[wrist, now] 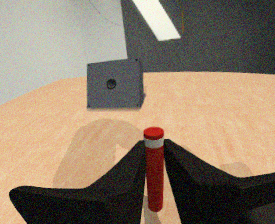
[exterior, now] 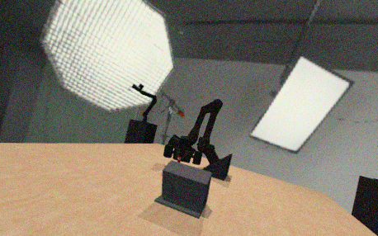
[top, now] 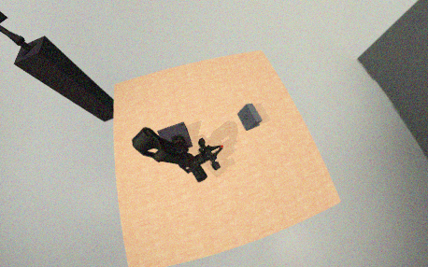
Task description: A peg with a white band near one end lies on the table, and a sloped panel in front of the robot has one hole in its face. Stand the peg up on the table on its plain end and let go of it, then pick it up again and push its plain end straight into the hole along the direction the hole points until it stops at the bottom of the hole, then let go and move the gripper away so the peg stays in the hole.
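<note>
Between the closed fingers of the gripper [wrist: 154,185] the red peg [wrist: 154,176] is clamped, white band uppermost. At 11 o'clock in the wrist view the sloped panel [wrist: 124,90] and its hole [wrist: 111,84] are seen well apart. Insertion is judged outstanding; release and withdrawal remain.

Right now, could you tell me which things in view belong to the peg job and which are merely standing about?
Belong to the job:
- red peg with white band near its top, clamped upright
- gripper shut on it
- sloped panel with its hole
- table

Standing about:
- light panels and round lamp
- dark stands off the table
</note>
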Motion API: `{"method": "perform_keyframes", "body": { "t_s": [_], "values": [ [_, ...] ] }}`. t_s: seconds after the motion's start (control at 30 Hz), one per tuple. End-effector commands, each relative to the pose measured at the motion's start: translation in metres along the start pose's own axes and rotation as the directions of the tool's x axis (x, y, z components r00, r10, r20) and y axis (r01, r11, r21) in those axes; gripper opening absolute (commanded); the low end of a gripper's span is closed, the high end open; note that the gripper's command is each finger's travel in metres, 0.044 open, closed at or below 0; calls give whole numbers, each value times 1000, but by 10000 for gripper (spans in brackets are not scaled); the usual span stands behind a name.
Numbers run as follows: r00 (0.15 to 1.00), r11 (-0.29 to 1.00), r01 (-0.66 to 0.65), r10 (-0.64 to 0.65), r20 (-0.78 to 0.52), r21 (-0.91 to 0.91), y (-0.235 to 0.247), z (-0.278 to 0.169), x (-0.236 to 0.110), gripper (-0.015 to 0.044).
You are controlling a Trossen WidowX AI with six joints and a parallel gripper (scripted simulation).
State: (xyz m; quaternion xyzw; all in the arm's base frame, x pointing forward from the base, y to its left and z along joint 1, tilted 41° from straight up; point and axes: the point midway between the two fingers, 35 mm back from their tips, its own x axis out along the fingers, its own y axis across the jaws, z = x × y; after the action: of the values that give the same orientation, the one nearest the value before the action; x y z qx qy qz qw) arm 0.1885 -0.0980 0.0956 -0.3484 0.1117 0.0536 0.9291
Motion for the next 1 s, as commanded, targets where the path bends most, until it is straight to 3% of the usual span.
{"method": "perform_keyframes", "body": {
  "t_s": [0.0,0.97],
  "values": [
    [1000,1000,0,0,-1,0,0,-1,-1,49],
    [1000,1000,-7,7,30,3,3,-4,-6,49]
  ]
}}
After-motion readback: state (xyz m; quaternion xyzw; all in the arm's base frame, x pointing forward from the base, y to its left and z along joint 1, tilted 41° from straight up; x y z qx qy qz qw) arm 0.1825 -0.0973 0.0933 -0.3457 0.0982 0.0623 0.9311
